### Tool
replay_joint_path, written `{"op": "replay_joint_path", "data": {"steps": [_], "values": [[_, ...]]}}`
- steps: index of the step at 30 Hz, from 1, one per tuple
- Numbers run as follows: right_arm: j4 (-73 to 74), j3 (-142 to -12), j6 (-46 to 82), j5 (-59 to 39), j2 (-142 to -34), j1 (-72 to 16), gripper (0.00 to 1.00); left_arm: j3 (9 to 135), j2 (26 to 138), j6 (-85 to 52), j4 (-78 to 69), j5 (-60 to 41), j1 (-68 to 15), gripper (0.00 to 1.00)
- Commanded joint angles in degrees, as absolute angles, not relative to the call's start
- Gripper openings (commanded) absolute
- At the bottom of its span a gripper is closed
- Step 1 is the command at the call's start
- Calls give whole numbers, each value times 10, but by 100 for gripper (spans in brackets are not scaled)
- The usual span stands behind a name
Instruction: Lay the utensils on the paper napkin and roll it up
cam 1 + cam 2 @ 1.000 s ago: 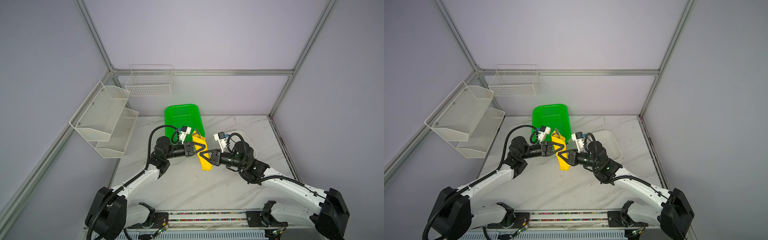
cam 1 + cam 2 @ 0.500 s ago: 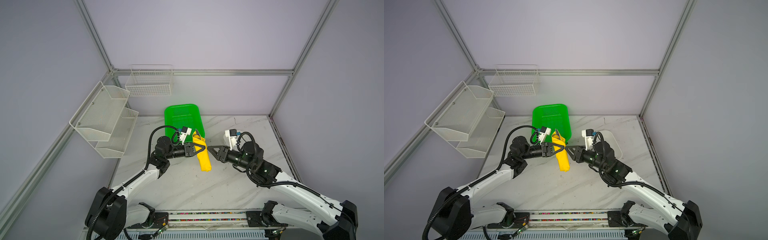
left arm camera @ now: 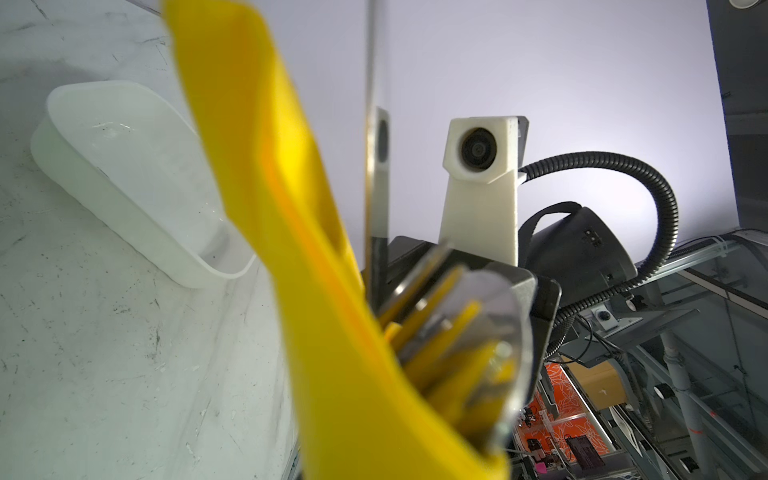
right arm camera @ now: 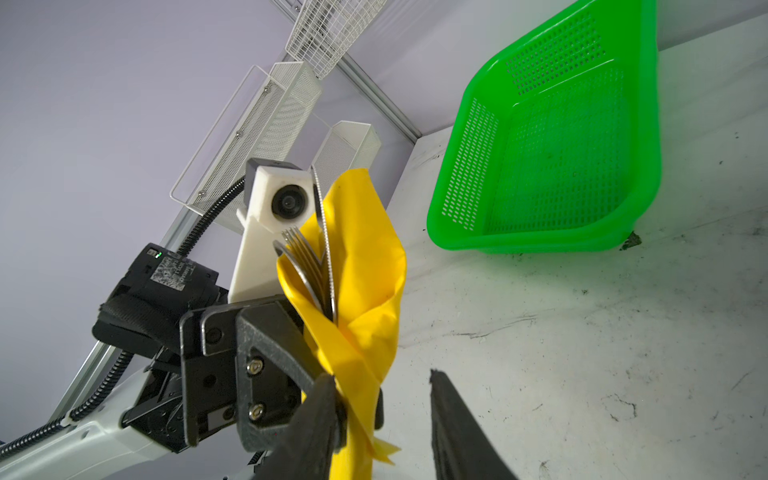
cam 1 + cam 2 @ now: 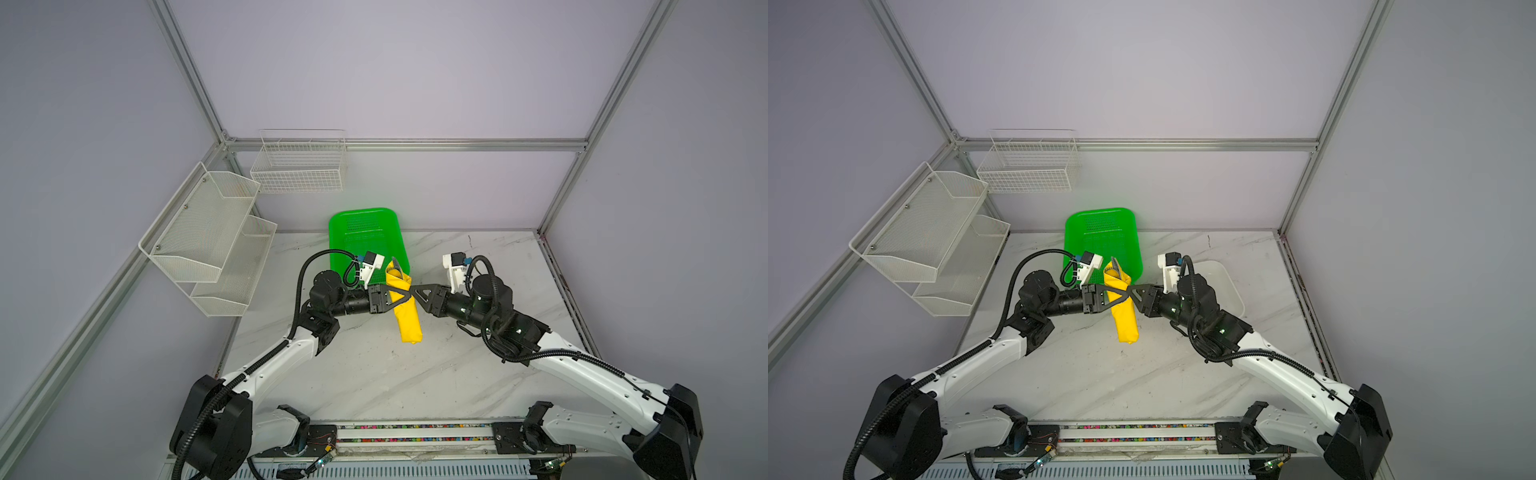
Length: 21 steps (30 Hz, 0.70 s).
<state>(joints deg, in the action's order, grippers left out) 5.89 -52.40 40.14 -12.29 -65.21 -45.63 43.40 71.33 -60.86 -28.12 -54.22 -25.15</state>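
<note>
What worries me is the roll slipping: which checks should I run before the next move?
1. Left gripper shut on napkin: ok.
2. Right gripper, jaws open astride napkin: not ok, the tips are short of it.
3. Utensils inside, tips poking out the top: ok.
4. Wrap snug: not ok, the top flares loose.
5. Bottom end clear of table: cannot tell.
</note>
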Motion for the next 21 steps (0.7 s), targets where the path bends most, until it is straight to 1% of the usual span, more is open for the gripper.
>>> {"op": "replay_joint_path", "data": {"steps": [1, 4, 11, 14, 19, 21], "values": [[29, -535, 398, -91, -650, -453, 39, 495, 698, -605, -318, -563, -250, 16], [8, -540, 405, -45, -656, -453, 36, 494, 697, -605, -319, -572, -250, 15], [13, -558, 399, -44, -675, -453, 35, 498, 700, -611, -320, -603, -250, 16], [20, -563, 394, -34, -670, -452, 35, 499, 704, -610, -316, -607, -250, 16], [-4, -563, 409, 27, -651, -453, 35, 505, 707, -613, -316, -615, -250, 15], [-4, -556, 407, 30, -635, -453, 35, 508, 706, -607, -307, -613, -250, 15]]}}
